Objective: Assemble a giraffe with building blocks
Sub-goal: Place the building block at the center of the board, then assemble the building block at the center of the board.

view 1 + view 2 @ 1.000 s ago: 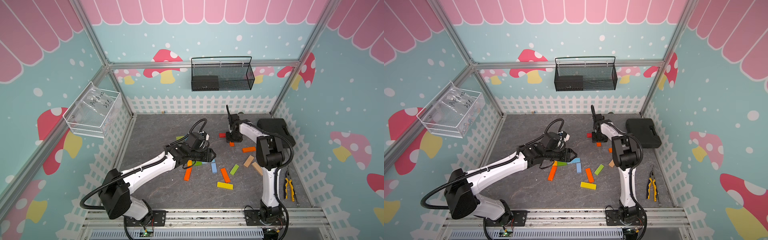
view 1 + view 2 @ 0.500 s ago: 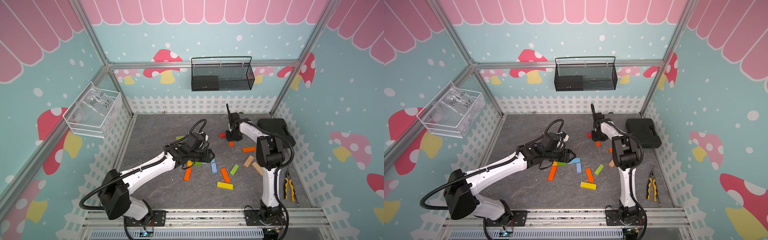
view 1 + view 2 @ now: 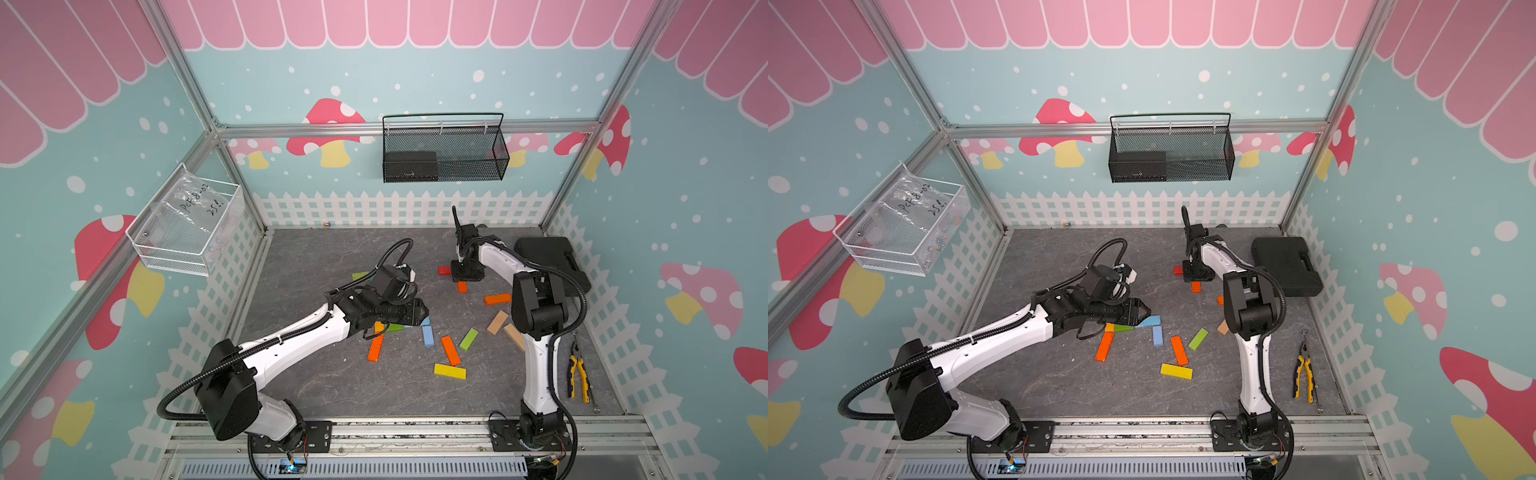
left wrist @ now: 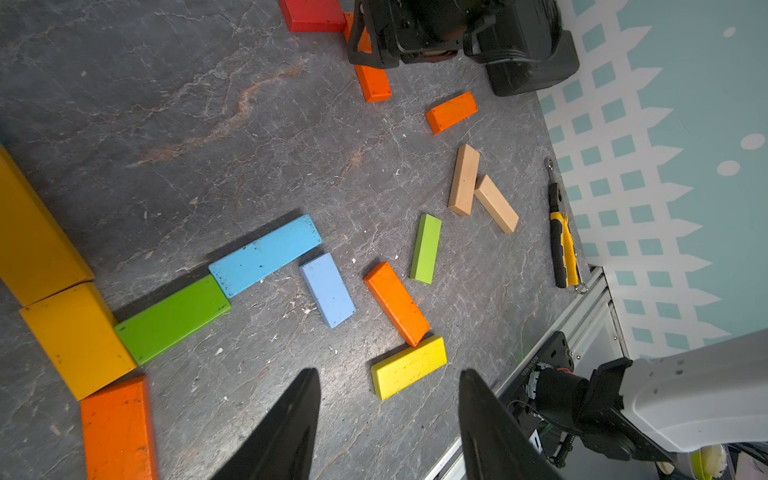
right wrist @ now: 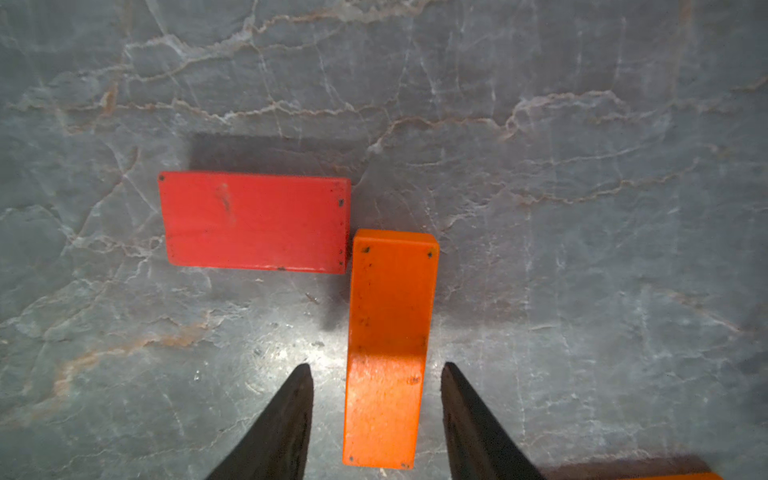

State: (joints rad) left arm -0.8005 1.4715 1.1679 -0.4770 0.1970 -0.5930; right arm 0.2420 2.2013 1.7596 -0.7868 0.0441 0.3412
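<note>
The building blocks lie scattered flat on the grey floor. My right gripper (image 5: 376, 370) is open and low at the back, its fingers either side of an orange block (image 5: 390, 316) with a gap on each side. That block's far end abuts a red block (image 5: 253, 222). In both top views the right gripper (image 3: 465, 274) (image 3: 1196, 274) covers part of this pair. My left gripper (image 4: 388, 370) (image 3: 419, 311) is open and empty above a chain of amber (image 4: 75, 336), green (image 4: 172, 318) and light blue (image 4: 266, 253) blocks. A yellow block (image 4: 409, 365) lies beyond its tips.
Loose blocks lie mid-floor: blue (image 4: 328, 289), orange (image 4: 397, 303), green (image 4: 426, 249), two tan (image 4: 463, 178), orange (image 3: 497, 299). A black case (image 3: 548, 262) sits at the back right and pliers (image 3: 578, 374) by the right fence. A black mesh basket (image 3: 442, 149) and a clear bin (image 3: 187, 220) hang on the walls.
Nothing has visibly shifted in the top views. Both arms and the blocks stay where they were.
</note>
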